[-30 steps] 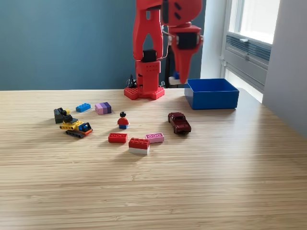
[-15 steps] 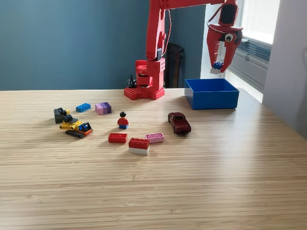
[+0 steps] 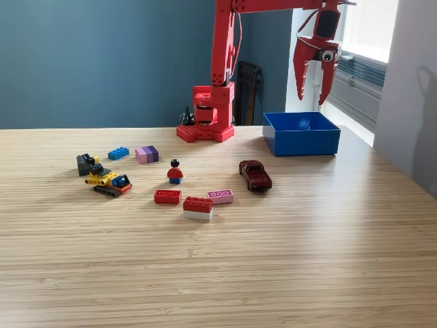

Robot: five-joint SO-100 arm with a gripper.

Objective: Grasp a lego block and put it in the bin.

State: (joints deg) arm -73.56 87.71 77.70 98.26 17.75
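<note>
Several blocks remain on the table (image 3: 328,246); your gripper (image 3: 313,87) hangs parted and empty above the bin (image 3: 302,140).
Reaching back down, you risk knocking the toy car (image 3: 255,175) near the pink block (image 3: 220,196).

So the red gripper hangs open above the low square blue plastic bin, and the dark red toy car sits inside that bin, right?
Not quite. The exterior view shows the dark red toy car on the wooden table, in front of the low square blue plastic bin, not in it. The red gripper does hang open above the bin.

arm (image 3: 273,5) top cropped, bin (image 3: 302,141) interior hidden
</note>
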